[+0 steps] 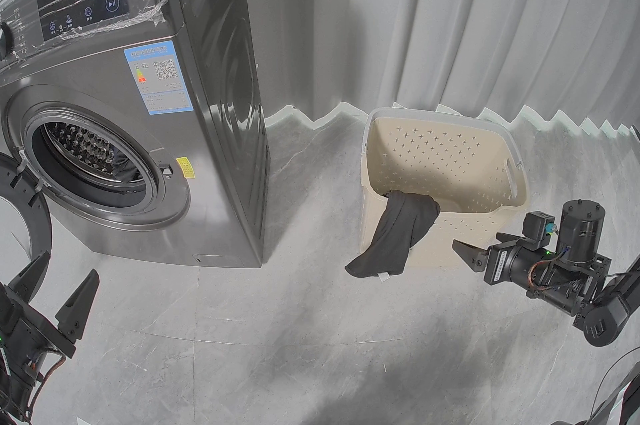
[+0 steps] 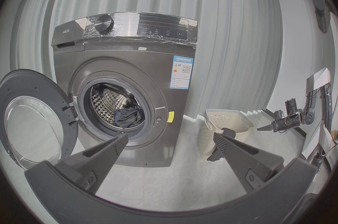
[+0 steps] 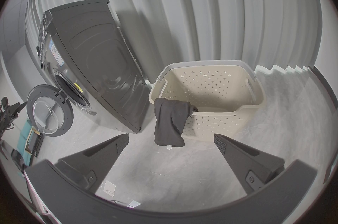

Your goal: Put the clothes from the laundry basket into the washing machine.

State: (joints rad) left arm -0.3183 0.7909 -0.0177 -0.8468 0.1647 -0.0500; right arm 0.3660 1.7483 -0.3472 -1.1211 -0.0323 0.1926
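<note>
- Your left gripper [image 2: 169, 137] was spread wide and held nothing. It sat low in front of the washing machine [image 1: 220, 79], facing the drum opening.
- Your right gripper [image 3: 170, 136] was also wide open and empty. It hung above the floor [image 1: 300, 326] near the front corner of the laundry basket [image 3: 257, 94], not touching it.
- A dark grey garment [image 1: 393, 239] hung over the basket's near rim. One end lay inside and most of it draped down the outer wall. Whether its lower end touched the floor could not be told.
- The basket, beige and perforated, stood upright to the right of the machine, apart from it.
- The machine's door [image 2: 31, 115] stood swung open. A dark piece of clothing [image 2: 128, 117] lay in the drum near the front lip.
- A white curtain [image 1: 433, 13] hung behind both.
</note>
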